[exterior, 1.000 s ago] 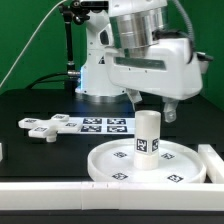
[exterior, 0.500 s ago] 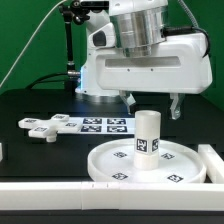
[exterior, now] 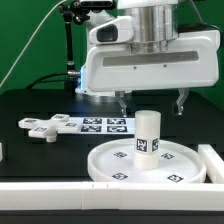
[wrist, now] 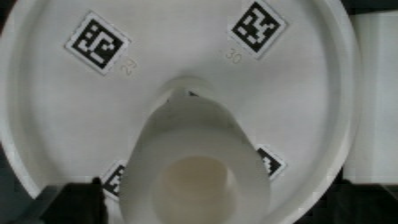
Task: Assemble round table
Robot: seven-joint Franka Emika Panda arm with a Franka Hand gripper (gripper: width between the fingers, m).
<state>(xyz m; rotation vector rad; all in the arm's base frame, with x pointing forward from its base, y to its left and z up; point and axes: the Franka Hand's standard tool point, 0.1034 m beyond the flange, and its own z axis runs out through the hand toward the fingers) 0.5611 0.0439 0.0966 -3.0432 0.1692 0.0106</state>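
Note:
The large white round disc [exterior: 145,165] lies at the front of the table. The short thick cylinder leg [exterior: 148,135] stands upright at its middle. My gripper [exterior: 151,103] hangs just above the leg's top, open and empty, with one finger on each side of the leg. The cross-shaped base piece [exterior: 45,127] lies flat on the black table at the exterior view's left. In the wrist view I look down on the leg [wrist: 196,165] and the disc [wrist: 178,50] with its square tags.
The marker board [exterior: 102,124] lies behind the disc, next to the cross piece. A white straight-edged border frame [exterior: 60,198] runs along the front and turns back at the exterior view's right [exterior: 212,160]. The arm's base stands at the back.
The gripper has turned. Its fingers now stand wide on both sides above the leg. The parts have not moved.

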